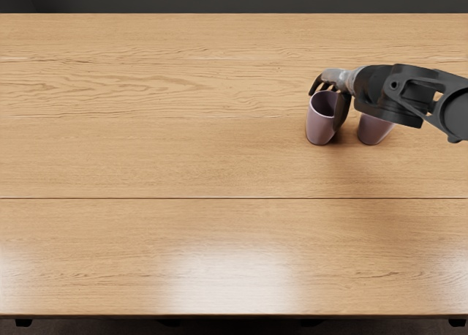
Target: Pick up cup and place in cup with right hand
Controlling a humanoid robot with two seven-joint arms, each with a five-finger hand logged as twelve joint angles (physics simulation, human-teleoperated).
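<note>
My right hand (338, 85) reaches in from the right and is at the upper part of a mauve cup (319, 123), overlapping its back and right side. This cup looks upright on the table, its dark opening facing up; whether the hand grips it cannot be made out. A second mauve cup (374, 130) stands just to the right, its upper part hidden beneath the dark wrist and forearm. The two cups are apart.
The wooden table (175, 145) fills most of the view, with its front edge near the bottom of the picture. The right forearm extends over the table's right side.
</note>
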